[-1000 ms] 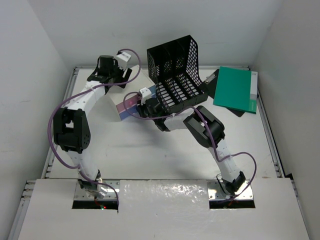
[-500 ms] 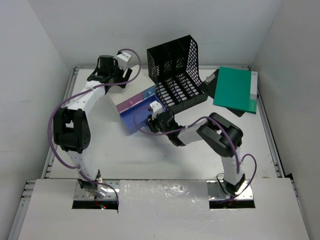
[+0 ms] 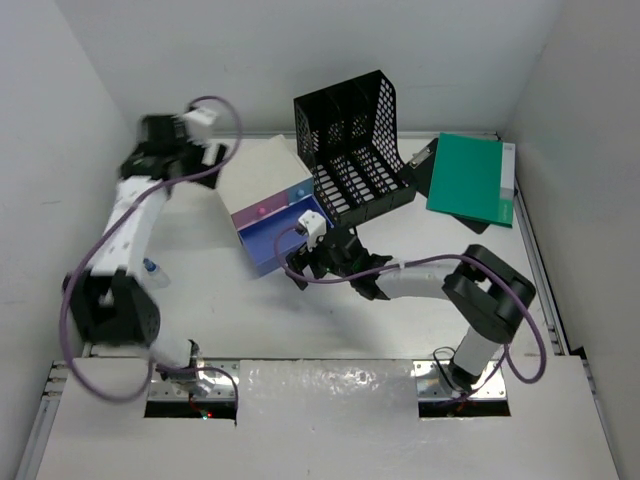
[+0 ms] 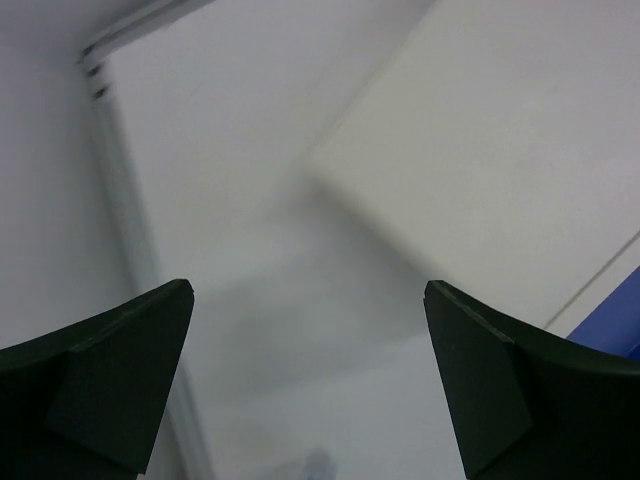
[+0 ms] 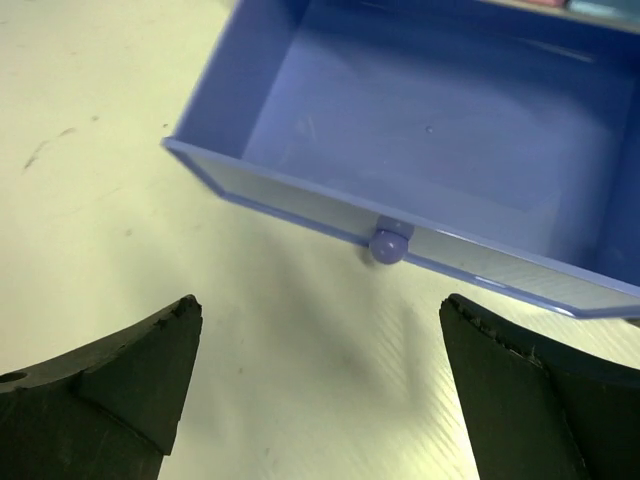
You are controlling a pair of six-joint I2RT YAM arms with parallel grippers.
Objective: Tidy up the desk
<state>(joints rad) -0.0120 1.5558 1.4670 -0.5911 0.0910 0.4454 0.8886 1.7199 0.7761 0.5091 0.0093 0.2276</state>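
Note:
On the white desk (image 3: 300, 330) stands a small cream-topped drawer box (image 3: 262, 183). Its blue drawer (image 3: 283, 238) is pulled out toward me. In the right wrist view the blue drawer (image 5: 440, 130) is empty, and its round knob (image 5: 388, 245) is free. My right gripper (image 3: 305, 262) sits just in front of the drawer. In its own view the right gripper (image 5: 318, 305) stands open over bare desk, a little short of the knob. My left gripper (image 3: 208, 155) is blurred, left of the box and off it. In its own view the left gripper (image 4: 308, 290) is open and holds nothing, with the box's cream top (image 4: 500, 150) at upper right.
A black mesh file rack (image 3: 355, 150) stands tilted to the right of the drawer box. A green folder (image 3: 470, 180) lies on a dark clipboard at the back right. A small bluish object (image 3: 150, 268) lies by the left rim. White walls close in on three sides.
My right gripper drew the blue drawer out, let go of its knob and opened. My left arm swung left away from the box, its jaws opening wider.

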